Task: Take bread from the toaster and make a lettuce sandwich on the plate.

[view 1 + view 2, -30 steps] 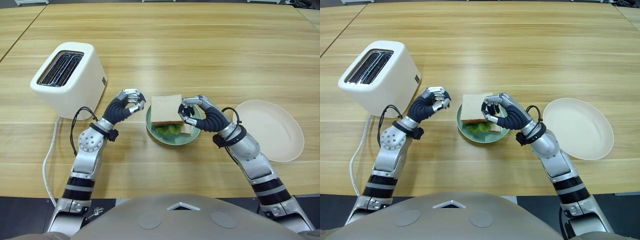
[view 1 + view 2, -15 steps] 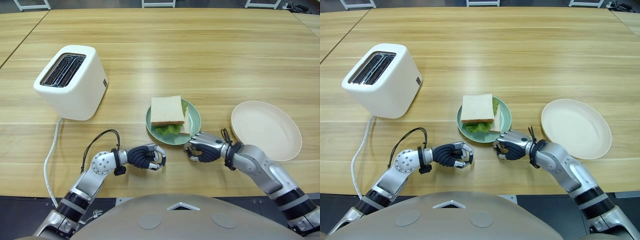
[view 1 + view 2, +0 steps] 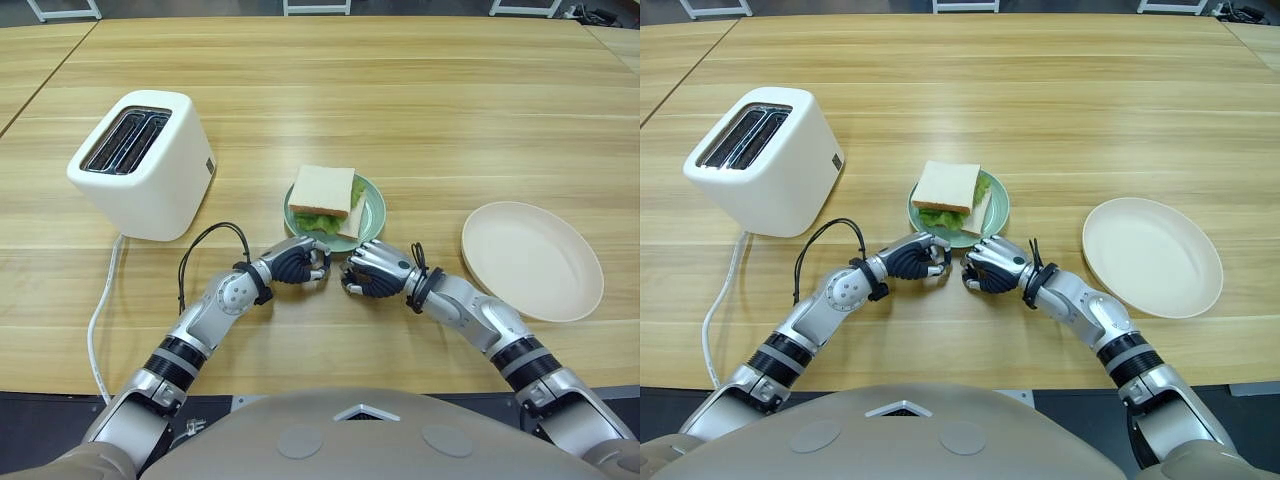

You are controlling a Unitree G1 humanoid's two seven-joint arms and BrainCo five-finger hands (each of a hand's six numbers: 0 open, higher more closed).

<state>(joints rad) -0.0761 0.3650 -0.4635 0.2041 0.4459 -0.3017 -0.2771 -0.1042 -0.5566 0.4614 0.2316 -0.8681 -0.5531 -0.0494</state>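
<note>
Two white bread slices [image 3: 322, 190], green lettuce leaf [image 3: 318, 221] between, stacked on small round green plate [image 3: 373, 213] on wooden worktop [image 3: 400, 100]. Left hand [image 3: 297, 265], right hand [image 3: 372, 282] by near rim, fingers curled, empty. Sandwich likely soft, light; grip by crust edges.

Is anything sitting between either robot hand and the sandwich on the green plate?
Nothing visible. The left robot hand and right robot hand, both curled and empty, sit at the near rim of the plate, with the sandwich just beyond.
</note>
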